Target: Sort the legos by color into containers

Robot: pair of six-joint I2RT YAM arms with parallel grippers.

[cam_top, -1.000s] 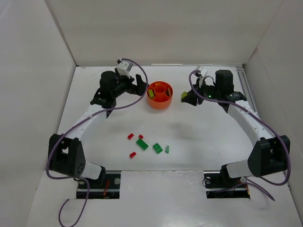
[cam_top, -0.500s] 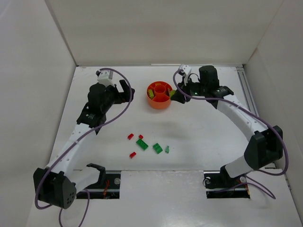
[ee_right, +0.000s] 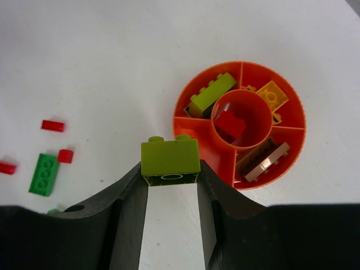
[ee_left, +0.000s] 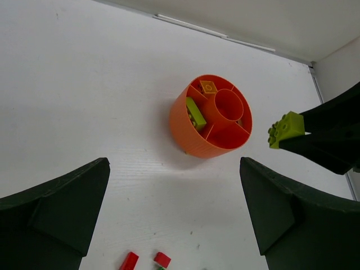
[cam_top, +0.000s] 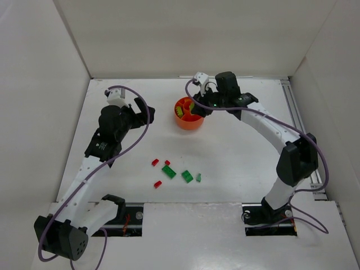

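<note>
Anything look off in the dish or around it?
Minor only: the brown bricks lie tilted in their wedge of the orange dish, one end up at the rim. A red brick sits in the centre ring, not a wedge. Nothing spilled; the right gripper holds a lime brick squarely.

Lime brick (ee_right: 170,159), frame centre in the right wrist view: uniform lime, no markings, set between plain black fingers (ee_right: 126,216).

Dish (ee_right: 188,132): solid orange on walls, dividers and ring.

Colours inside the dish:
- centre ring: red brick (ee_right: 230,124)
- upper left: second lime brick (ee_right: 212,94)
- upper right: yellow brick (ee_right: 271,94)
- lower right: brown bricks (ee_right: 261,157), one face paler tan

Left of frame: three red pieces (ee_right: 53,125) and one green brick (ee_right: 44,173) on a plain white table (ee_right: 101,56).

Top view: cables (cam_top: 148,115) purple; arms (cam_top: 90,169) white with black joints.
</note>
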